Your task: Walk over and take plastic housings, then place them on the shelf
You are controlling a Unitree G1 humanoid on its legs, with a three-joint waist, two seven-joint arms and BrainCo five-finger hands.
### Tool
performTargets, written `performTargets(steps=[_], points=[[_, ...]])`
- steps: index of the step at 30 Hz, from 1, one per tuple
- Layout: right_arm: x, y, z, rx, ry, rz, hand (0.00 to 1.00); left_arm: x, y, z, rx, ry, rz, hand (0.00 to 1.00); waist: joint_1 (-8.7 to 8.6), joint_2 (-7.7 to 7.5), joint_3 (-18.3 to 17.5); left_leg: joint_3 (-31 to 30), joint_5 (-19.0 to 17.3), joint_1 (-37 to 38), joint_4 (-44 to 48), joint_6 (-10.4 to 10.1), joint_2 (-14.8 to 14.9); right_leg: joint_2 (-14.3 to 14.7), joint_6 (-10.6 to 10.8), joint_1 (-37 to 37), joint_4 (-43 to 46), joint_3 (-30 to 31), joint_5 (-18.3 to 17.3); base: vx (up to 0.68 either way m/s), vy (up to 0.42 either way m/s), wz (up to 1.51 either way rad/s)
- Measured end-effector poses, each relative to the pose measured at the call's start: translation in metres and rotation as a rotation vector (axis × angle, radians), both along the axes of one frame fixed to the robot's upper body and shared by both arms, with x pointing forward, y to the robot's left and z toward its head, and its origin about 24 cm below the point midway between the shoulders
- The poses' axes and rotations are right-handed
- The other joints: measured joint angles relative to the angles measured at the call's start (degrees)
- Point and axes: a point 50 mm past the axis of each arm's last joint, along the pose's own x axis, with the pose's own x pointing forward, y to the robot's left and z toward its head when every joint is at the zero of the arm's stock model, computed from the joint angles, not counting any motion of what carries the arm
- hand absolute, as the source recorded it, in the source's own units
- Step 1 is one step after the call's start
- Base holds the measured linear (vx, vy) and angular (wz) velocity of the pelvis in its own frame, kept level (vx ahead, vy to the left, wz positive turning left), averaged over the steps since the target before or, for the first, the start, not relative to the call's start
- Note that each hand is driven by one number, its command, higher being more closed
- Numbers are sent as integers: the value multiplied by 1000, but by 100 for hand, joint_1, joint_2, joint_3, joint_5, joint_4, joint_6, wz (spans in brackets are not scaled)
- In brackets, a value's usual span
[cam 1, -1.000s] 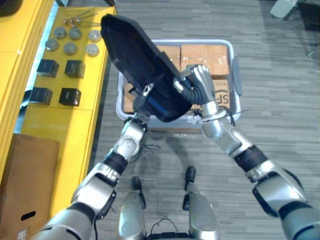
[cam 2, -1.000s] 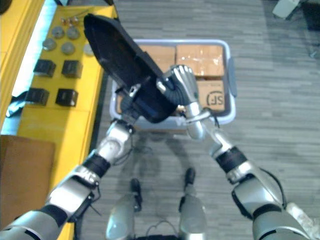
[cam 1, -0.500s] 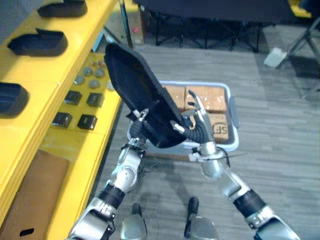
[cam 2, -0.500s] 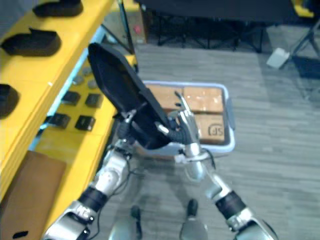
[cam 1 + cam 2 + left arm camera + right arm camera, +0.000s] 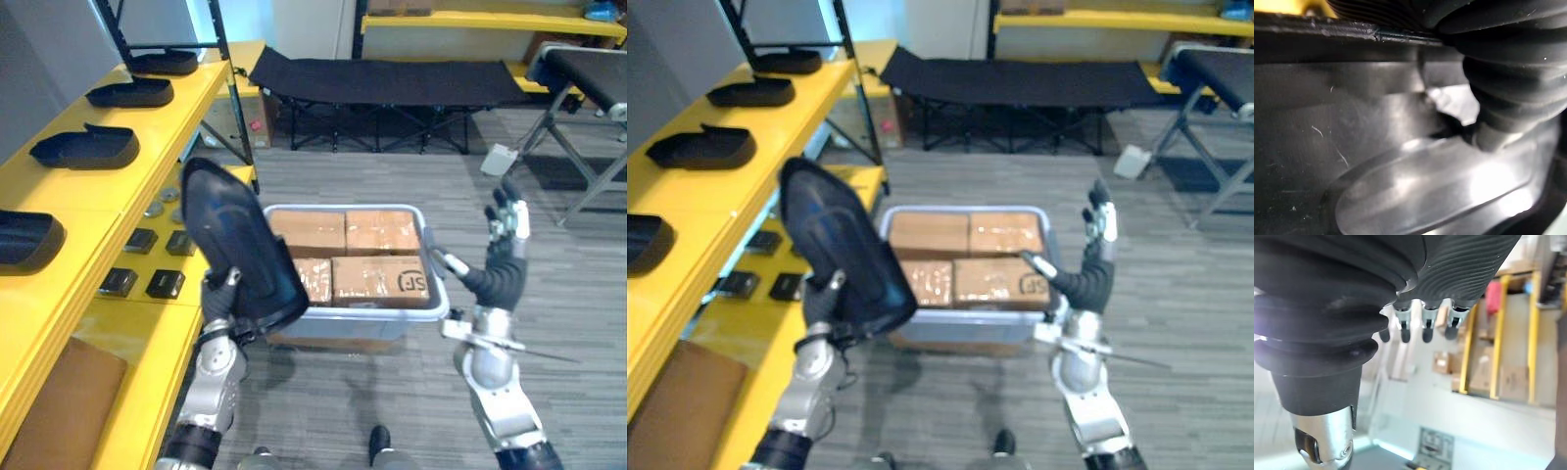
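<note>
Five black moulded plastic housings (image 5: 85,147) are showing: four are lying along the top level of the yellow shelf (image 5: 59,191) and a fifth is standing upright in front of it. Four brown cardboard boxes (image 5: 382,279) are sitting in one pale grey plastic bin (image 5: 343,323). Four small black square blocks (image 5: 165,284) are resting on the lower level, beside one large brown cardboard carton (image 5: 54,416). One black folding cot (image 5: 392,83) is standing beyond.

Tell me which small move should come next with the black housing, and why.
Probably swing the left hand leftward to bring the black housing over the yellow shelf. That hand alone holds it, above the floor beside the shelf; the right hand is open and apart, and bare shelf top lies between the housings there.
</note>
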Motion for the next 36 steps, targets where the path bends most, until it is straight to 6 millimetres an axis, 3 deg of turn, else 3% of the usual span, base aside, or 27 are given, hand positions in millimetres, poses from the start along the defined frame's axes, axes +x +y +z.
performTargets(steps=[3, 5, 8, 10, 16, 19, 23, 24, 29, 32, 36], points=[[-11, -16, -22, 123, 76, -64, 0, -14, 14, 5, 15, -67, 112, 100, -1, -34, -174, 10, 30, -1, -94, -8, -13, -6, 1, -50, -1, 4, -1, 0, 0, 0], [-24, -33, -56, 185, 224, -153, 0, -28, 20, 14, -9, -154, 166, 100, -1, -73, -263, 17, 34, -1, -114, -8, -22, -13, 1, -64, -1, 10, -1, 0, 0, 0], [-40, -41, -88, 290, 362, -138, 0, -43, 20, 30, -6, -253, 149, 100, -3, -59, -273, 16, 33, -3, -119, -6, -39, -31, 4, -67, -2, 8, -5, 0, 0, 0], [-45, -41, -96, 312, 391, -89, 0, -49, 19, 38, 1, -298, 119, 100, -5, -11, -302, 9, 32, -5, -124, -2, -54, -44, 3, -65, -7, 0, -25, 0, 0, 0], [-27, -26, -89, 307, 343, 83, 0, -58, 30, 58, 46, -381, 128, 100, 43, 95, -368, -341, 54, -144, -142, 5, -64, -71, 4, 39, -58, -473, -173, -31, -1, 28], [-6, -8, -87, 296, 337, 192, 0, -67, 41, 67, 86, -411, 187, 100, 233, 128, -373, -619, 140, -339, -136, 31, -70, -74, -10, 54, -59, -775, -181, 17, -8, 51], [19, 26, -87, 235, 380, 362, 0, -91, 60, 67, 120, -394, 309, 100, 621, 148, -378, -1176, 225, -414, -158, -10, -137, -91, 52, 336, -25, -1378, -207, 46, -16, 71], [26, 39, -83, 192, 373, 421, 0, -102, 67, 62, 81, -380, 334, 100, 798, 150, -379, -1343, 236, -447, -158, 1, -183, -117, 88, 430, -12, -1595, -234, 52, -9, 62], [43, 71, -78, 109, 376, 543, 0, -124, 75, 62, 20, -456, 339, 100, 1287, 113, -390, -1839, 249, -524, -144, 26, -377, -225, 205, 721, -9, -2105, -358, 23, 1, 58], [48, 85, -73, 66, 375, 586, 0, -131, 76, 71, 51, -485, 322, 100, 1323, 113, -387, -1932, 231, -540, -106, 72, -444, -265, 220, 803, -6, -2208, -395, 8, 12, 22], [49, 78, -77, 61, 412, 519, 0, -129, 74, 70, 33, -489, 240, 100, 1232, 103, -345, -2179, 278, -847, 34, 99, -528, -303, 253, 893, 134, -2676, -505, -5, -11, 58]])
